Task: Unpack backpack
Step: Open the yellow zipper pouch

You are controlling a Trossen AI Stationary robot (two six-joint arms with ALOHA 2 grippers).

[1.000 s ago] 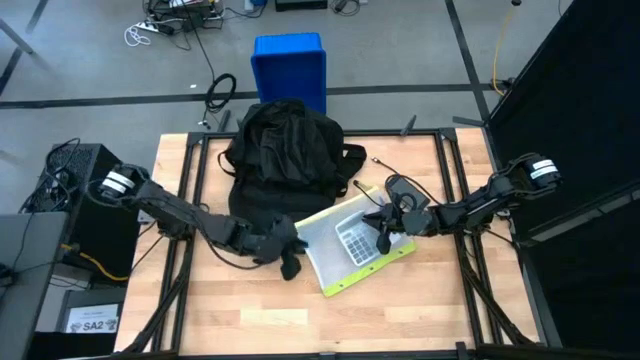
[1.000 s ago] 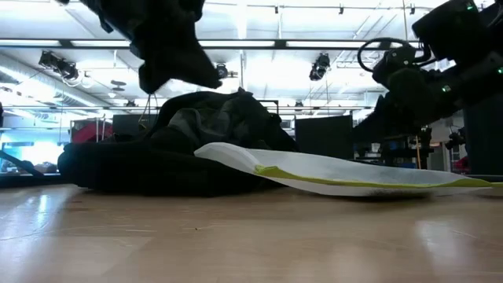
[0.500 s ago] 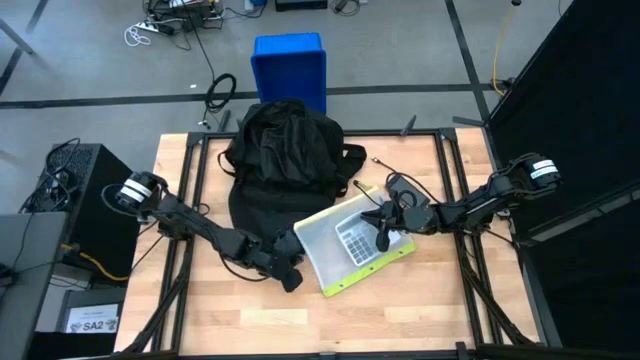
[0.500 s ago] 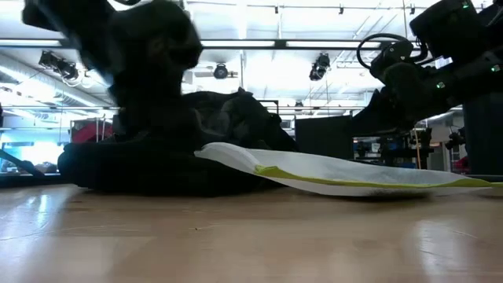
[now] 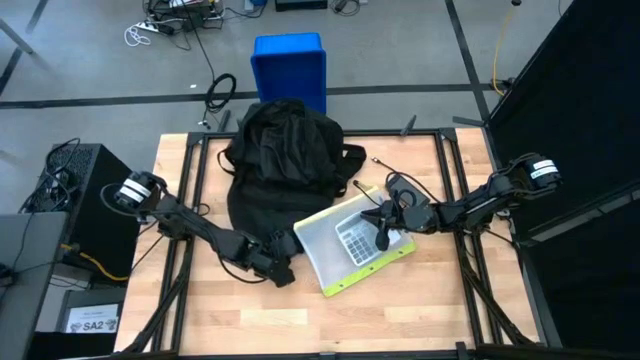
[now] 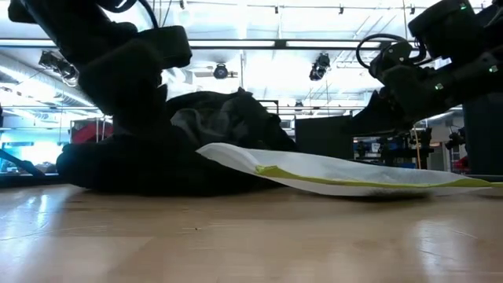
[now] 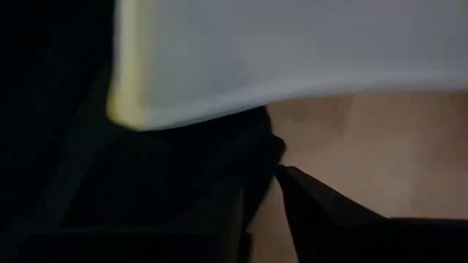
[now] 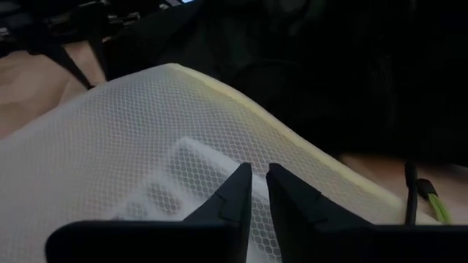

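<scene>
High view is showing the backpack lying at the table's far middle — the left gripper is sitting slightly parted and empty near it, while the right gripper is hovering shut and empty above the mesh pouch.

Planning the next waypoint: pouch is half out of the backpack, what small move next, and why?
Probably draw the right claw away from the backpack: it is shut and empty above the mesh pouch, whose near end still overlaps the bag. The left claw sits low at the bag's front edge.
</scene>
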